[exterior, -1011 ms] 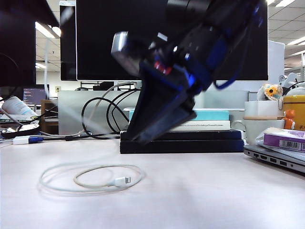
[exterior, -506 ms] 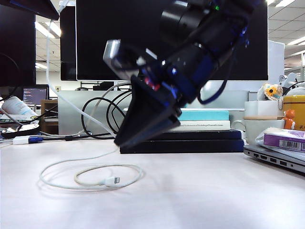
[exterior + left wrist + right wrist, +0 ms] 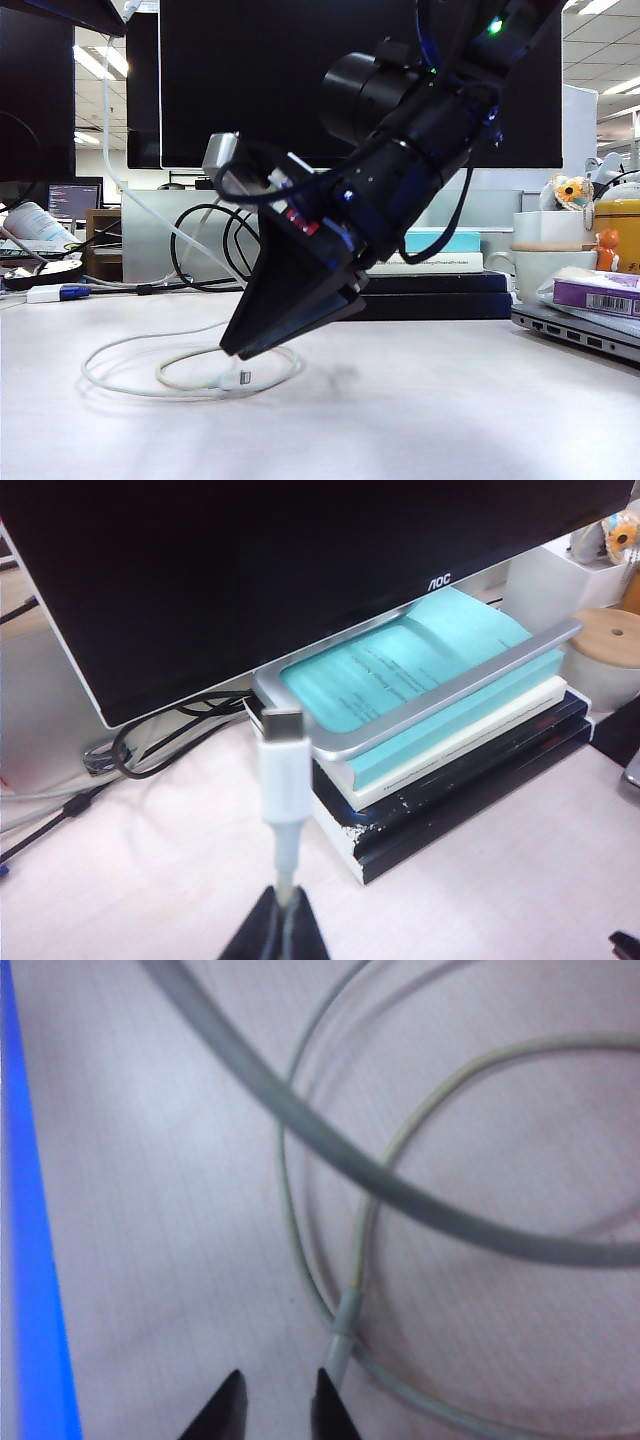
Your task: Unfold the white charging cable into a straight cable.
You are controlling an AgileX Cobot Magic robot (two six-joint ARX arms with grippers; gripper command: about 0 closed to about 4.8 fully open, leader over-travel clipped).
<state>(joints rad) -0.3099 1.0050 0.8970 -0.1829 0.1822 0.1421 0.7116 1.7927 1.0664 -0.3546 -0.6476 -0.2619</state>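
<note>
A large black monitor [image 3: 250, 80] stands at the back of the pale table [image 3: 450, 410], its silver foot resting on a stack of books [image 3: 450, 740] — the top one is turquoise, the lowest ones black. Black cables [image 3: 215, 240] make loops behind, and a white block with a blue tip [image 3: 55, 293] lies at the far left. On the right are a laptop [image 3: 580, 330], a purple box [image 3: 600, 293] and a white mug [image 3: 530, 268] — all close together.

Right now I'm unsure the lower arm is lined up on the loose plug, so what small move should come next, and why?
Probably nudge the right gripper sideways onto the plug end, then close. Its fingers are apart just above the table, and the white charging cable passes beside one finger rather than between them. The left gripper already pinches the other end, held high.
</note>
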